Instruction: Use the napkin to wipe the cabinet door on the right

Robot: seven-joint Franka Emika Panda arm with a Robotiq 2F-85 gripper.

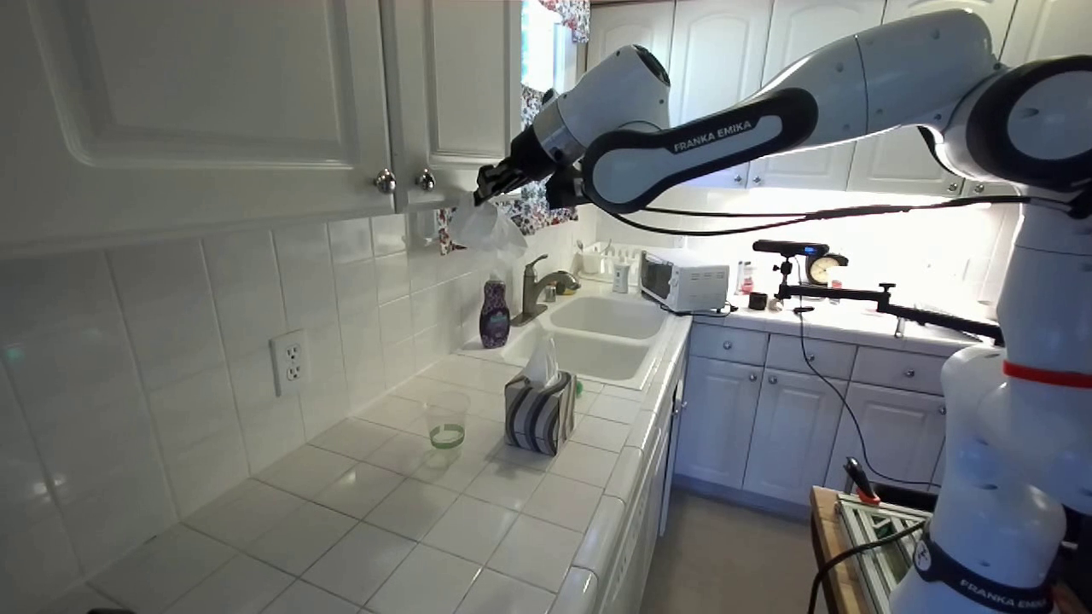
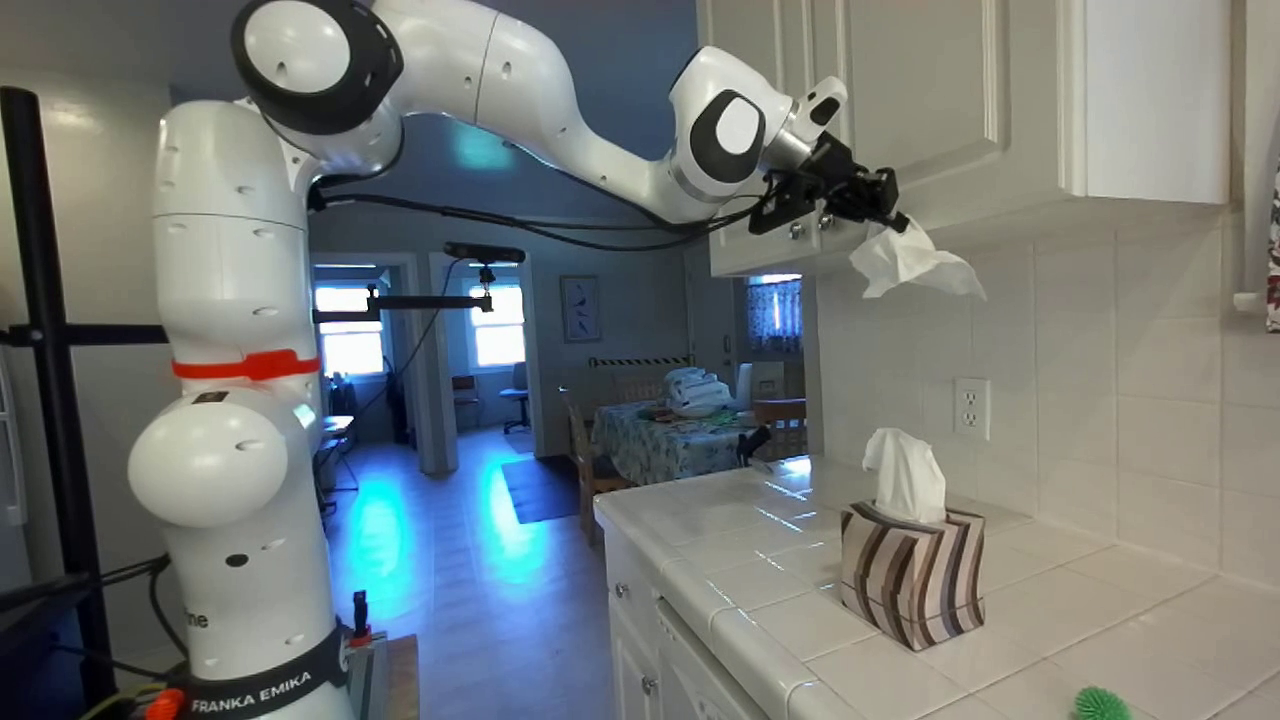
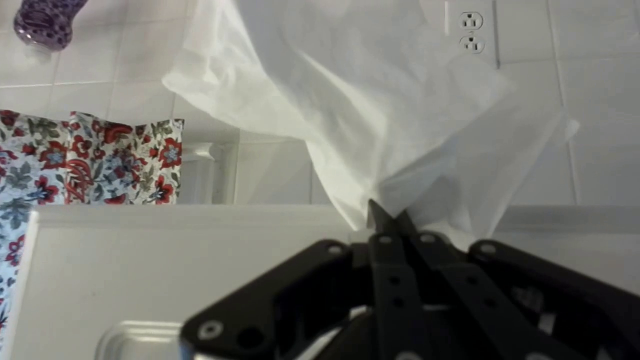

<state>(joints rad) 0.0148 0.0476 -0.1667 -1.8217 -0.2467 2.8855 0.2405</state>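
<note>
Arm (image 2: pixel 470 70) outstretched, wrist (image 2: pixel 740 120) angled downward, tool (image 3: pixel 392 220) pinched closed

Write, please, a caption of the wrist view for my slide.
Upside-down wrist view: fingers hold a white napkin near the cabinet door, floral curtain at image left.

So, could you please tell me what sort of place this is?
It looks like a kitchen, probably in a home: an exterior view shows a double-basin sink set in a white-tiled countertop, and the wrist view shows a floral curtain.
</note>
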